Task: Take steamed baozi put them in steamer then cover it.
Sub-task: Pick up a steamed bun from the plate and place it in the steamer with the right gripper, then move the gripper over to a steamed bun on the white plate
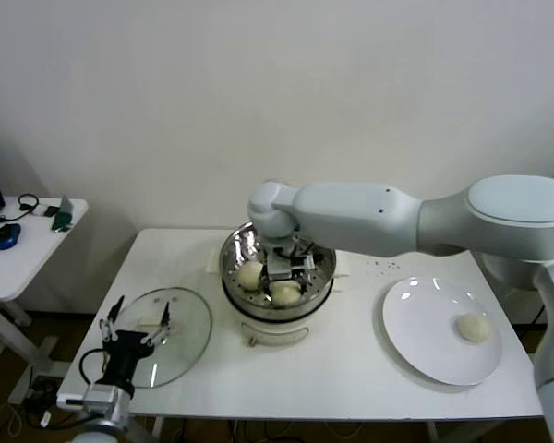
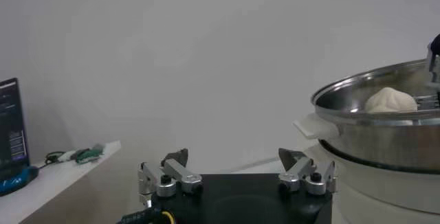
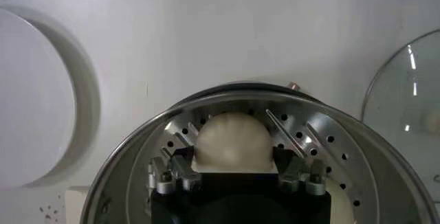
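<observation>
The robot's right gripper (image 1: 286, 268) is reaching down into the steamer (image 1: 235, 247) at the middle of the white table (image 1: 351, 369), its fingers standing apart on either side of a steamed baozi (image 3: 232, 141) that is sitting on the perforated steel floor. A second bun (image 1: 250, 274) is lying just beside it in the basket. One more baozi (image 1: 472, 327) is resting on the white plate (image 1: 415, 323) to the robot's right, well apart from the steamer. The glass cover (image 1: 189, 328) is lying flat on the table on the robot's left, and the left gripper (image 1: 135, 334) is hovering at its near edge, jaws spread wide and holding nothing.
</observation>
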`<state>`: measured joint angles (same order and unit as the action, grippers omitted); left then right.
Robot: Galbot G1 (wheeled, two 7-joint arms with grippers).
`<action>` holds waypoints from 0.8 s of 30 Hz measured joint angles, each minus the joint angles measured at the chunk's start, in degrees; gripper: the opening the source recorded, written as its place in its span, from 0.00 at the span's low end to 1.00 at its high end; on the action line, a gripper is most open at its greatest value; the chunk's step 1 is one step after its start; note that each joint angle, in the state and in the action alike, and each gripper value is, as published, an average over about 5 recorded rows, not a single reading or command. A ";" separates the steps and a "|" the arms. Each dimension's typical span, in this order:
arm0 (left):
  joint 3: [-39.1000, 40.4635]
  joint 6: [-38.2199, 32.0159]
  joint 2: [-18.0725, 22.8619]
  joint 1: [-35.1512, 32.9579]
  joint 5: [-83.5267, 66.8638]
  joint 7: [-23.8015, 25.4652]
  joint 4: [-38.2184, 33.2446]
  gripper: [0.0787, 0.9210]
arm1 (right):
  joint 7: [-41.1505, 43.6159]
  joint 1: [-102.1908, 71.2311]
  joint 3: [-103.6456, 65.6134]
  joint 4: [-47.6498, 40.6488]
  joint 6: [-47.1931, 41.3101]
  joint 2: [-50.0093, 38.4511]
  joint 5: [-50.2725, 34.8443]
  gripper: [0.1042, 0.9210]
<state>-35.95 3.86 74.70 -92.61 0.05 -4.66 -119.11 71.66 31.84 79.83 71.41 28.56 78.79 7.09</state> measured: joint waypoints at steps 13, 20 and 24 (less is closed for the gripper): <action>-0.14 -0.30 0.49 -0.43 0.11 0.02 -0.17 0.88 | 0.53 2.20 -1.95 -0.74 0.77 -2.35 -0.16 0.88; 0.02 -0.37 0.56 -0.40 0.18 0.02 -0.51 0.88 | -2.95 7.93 1.71 -0.39 -5.52 -8.56 -7.79 0.88; 0.34 -0.53 0.60 -0.54 0.13 0.10 -0.78 0.88 | -5.81 11.22 5.68 -0.03 -11.28 -14.21 -13.59 0.88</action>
<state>-35.61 3.34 75.29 -93.15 0.18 -4.55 -119.88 65.85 43.06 85.51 71.38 17.29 64.57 -6.50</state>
